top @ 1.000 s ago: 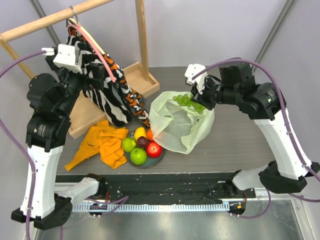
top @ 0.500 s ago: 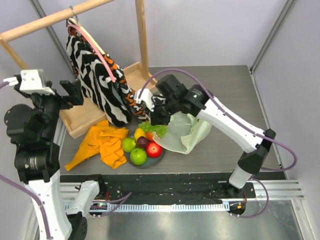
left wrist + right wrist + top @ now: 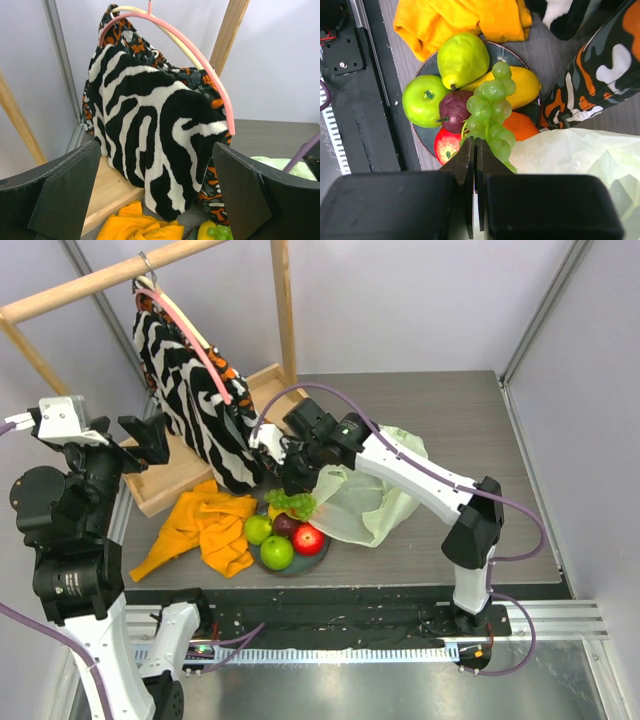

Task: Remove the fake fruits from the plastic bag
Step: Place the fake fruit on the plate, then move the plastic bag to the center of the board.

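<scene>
- We look down on a dark grey tabletop (image 3: 480, 420) closed in by pale walls, with a wooden clothes rack (image 3: 285, 320) standing at its back left.
- Far left, our left hand (image 3: 155, 197) is raised well clear of the tabletop. Its fingers are spread as wide as they go and hold nothing, and it faces a zebra-striped garment (image 3: 195, 400) hung on the rack.
- Below that garment an orange cloth (image 3: 205, 525) lies crumpled, touching the left side of the plate (image 3: 519, 54).
- The plate is crowded with fruit already out of the bag: a green pear (image 3: 462, 59), a green apple (image 3: 425, 100), a dark purple piece (image 3: 456, 107), a red apple (image 3: 445, 145), a yellow mango (image 3: 527, 85) and an orange (image 3: 520, 127).
- Our right hand (image 3: 475, 150) is pinched tight on the stem of the grape bunch (image 3: 492, 107), which dangles just above the middle of that pile.
- To the right, the plastic bag (image 3: 375, 500) lies slumped on the tabletop with its near edge against the plate. We see no fruit in it, though its folds hide part of the inside.
- We judge the step in hand to be setting down the grapes, probably the last piece.
- The next move calls for lowering the bunch onto the pile before letting go, since the plate is full and the bunch could slide off.
</scene>
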Controlling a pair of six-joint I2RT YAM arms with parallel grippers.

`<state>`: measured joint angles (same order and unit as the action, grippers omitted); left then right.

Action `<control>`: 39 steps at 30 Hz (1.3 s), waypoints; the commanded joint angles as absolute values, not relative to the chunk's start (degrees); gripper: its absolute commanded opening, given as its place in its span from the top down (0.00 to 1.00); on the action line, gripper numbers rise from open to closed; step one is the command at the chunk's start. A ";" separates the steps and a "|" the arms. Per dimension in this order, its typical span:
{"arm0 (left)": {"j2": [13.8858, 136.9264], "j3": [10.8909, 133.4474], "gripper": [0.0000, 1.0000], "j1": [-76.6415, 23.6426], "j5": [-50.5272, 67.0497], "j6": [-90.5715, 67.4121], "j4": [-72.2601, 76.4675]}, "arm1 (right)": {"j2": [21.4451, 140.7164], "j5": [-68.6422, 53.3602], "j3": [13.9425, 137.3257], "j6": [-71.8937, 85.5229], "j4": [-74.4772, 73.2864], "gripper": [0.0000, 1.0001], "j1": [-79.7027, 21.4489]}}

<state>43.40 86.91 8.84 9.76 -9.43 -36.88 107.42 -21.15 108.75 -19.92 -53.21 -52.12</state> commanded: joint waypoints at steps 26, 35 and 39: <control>42.89 83.76 0.00 10.55 15.47 -13.80 -34.19 | 98.20 -12.92 101.26 -15.73 -51.15 0.44 -49.05; 44.65 83.23 0.01 10.55 18.62 -14.59 -32.96 | 94.30 -1.45 82.81 -25.21 -50.81 0.53 -32.27; 45.26 83.32 0.02 10.55 20.21 -14.33 -32.78 | 97.37 7.02 77.61 -27.68 -44.75 0.58 -23.76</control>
